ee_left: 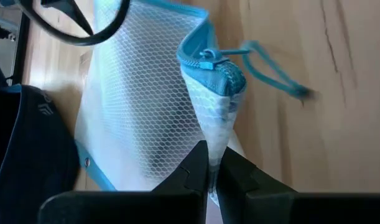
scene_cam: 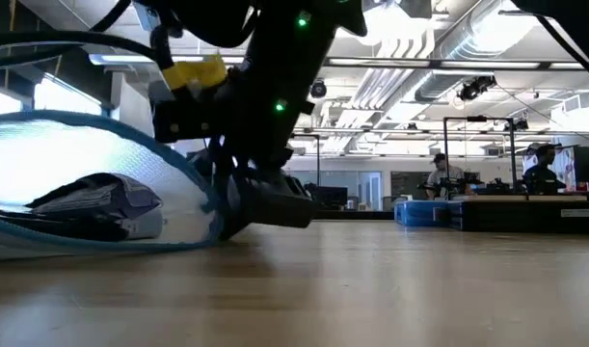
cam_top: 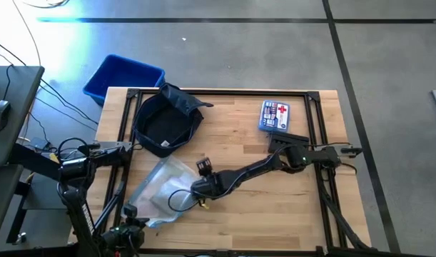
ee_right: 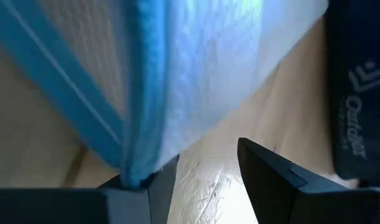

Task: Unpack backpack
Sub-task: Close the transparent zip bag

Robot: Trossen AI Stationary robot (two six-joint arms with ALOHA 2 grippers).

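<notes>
The dark navy backpack (cam_top: 164,118) lies open on the table's far left part, and no gripper touches it. It also shows in the right wrist view (ee_right: 357,93). A clear mesh pouch (cam_top: 159,189) with blue trim lies near the table's near left, with dark things inside it (scene_cam: 92,207). My left gripper (ee_left: 211,165), at the near left, is shut on the pouch. My right gripper (ee_right: 202,180) reaches in low from the right. It is open at the pouch's right edge (scene_cam: 217,207). My left gripper pinches the pouch between its two fingers at the corner below the zipper's end (ee_left: 214,134). The mesh there is bunched into a narrow fold, and the rest of the pouch spreads out on the table. My right gripper has the pouch's blue-trimmed edge (ee_right: 140,124) against the tip of one finger (ee_right: 149,186). The other finger (ee_right: 270,177) stands free over bare wood.
A blue-and-white first-aid box (cam_top: 275,116) lies at the far right of the table. A bright blue bin (cam_top: 123,77) stands off the table's far left corner. The near right of the table top (cam_top: 275,214) is bare wood. People and benches show far behind the table.
</notes>
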